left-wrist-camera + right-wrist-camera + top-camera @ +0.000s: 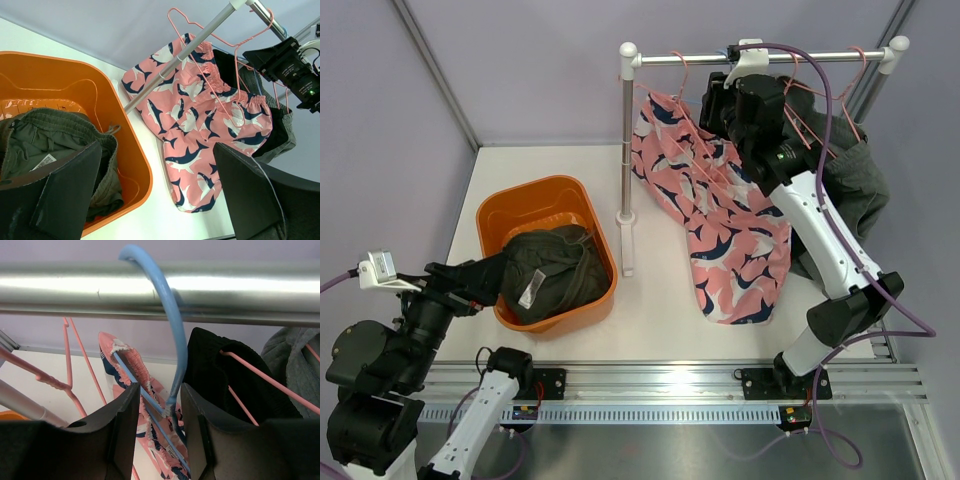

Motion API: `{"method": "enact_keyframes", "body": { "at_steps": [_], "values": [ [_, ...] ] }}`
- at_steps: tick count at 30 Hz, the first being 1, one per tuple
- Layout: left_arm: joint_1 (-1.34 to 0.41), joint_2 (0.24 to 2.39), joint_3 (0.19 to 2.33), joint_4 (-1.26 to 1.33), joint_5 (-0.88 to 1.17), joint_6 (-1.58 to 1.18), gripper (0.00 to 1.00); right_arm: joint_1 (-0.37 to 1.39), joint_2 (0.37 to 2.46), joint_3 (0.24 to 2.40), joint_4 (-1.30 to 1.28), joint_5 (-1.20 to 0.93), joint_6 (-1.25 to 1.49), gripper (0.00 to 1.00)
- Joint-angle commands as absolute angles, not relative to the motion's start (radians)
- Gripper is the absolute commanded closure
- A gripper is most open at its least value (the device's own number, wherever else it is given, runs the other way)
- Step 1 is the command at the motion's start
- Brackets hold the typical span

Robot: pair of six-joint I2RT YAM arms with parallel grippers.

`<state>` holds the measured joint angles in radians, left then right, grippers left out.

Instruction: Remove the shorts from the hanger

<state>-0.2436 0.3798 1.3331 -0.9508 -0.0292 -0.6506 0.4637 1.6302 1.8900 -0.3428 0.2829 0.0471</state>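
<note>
The pink shorts with navy-and-white print [720, 220] hang from a blue hanger [172, 340] on the silver rail [800, 57], their lower end lying on the table. My right gripper [160, 390] is open at the rail, its fingers on either side of the blue hanger's neck. Black shorts [220, 375] and grey shorts [295, 360] hang on pink hangers just to the right. The dark olive shorts [555, 275] lie in the orange basin [535, 190]. My left gripper [470, 280] is open and empty at the basin's near left rim.
The rack's upright post [627, 150] and its foot stand between the basin and the pink shorts. An empty pink hanger [80, 350] hangs left of the blue one. Grey walls close in the back and sides.
</note>
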Motion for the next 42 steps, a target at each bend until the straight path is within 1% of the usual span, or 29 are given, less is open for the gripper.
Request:
{"method": "enact_keyframes", "body": {
  "at_steps": [1, 14, 20, 23, 29, 31, 33, 34, 37, 42],
  "values": [
    [-0.241, 0.385, 1.324, -0.917, -0.021, -0.626, 0.01, 0.459, 1.583, 1.879, -0.330, 0.265, 0.052, 0.55],
    [-0.241, 0.390, 1.281, -0.907, -0.023, -0.617, 0.01, 0.460, 1.611, 1.894, -0.331, 0.244, 0.008, 0.55],
    [-0.241, 0.390, 1.273, -0.911, -0.029, -0.611, 0.01, 0.460, 1.646, 1.927, -0.356, 0.227, 0.008, 0.60],
    [-0.241, 0.390, 1.267, -0.911, -0.032, -0.607, 0.01, 0.460, 1.655, 1.930, -0.354, 0.219, 0.008, 0.66],
    [-0.241, 0.391, 1.255, -0.908, -0.037, -0.601, 0.01, 0.459, 1.672, 1.947, -0.354, 0.210, 0.009, 0.66],
    [-0.241, 0.391, 1.250, -0.907, -0.038, -0.600, 0.01, 0.459, 1.677, 1.954, -0.354, 0.210, 0.009, 0.72],
    [-0.241, 0.391, 1.244, -0.904, -0.038, -0.597, 0.01, 0.459, 1.683, 1.971, -0.365, 0.206, 0.011, 0.80],
    [-0.241, 0.393, 1.243, -0.902, -0.038, -0.597, 0.01, 0.459, 1.686, 1.976, -0.373, 0.207, 0.011, 0.89],
    [-0.241, 0.399, 1.236, -0.894, -0.032, -0.591, 0.01, 0.459, 1.687, 2.000, -0.388, 0.215, 0.009, 0.99],
    [-0.241, 0.402, 1.218, -0.881, -0.026, -0.571, 0.01, 0.460, 1.664, 2.014, -0.387, 0.239, 0.008, 1.00]
  ]
}}
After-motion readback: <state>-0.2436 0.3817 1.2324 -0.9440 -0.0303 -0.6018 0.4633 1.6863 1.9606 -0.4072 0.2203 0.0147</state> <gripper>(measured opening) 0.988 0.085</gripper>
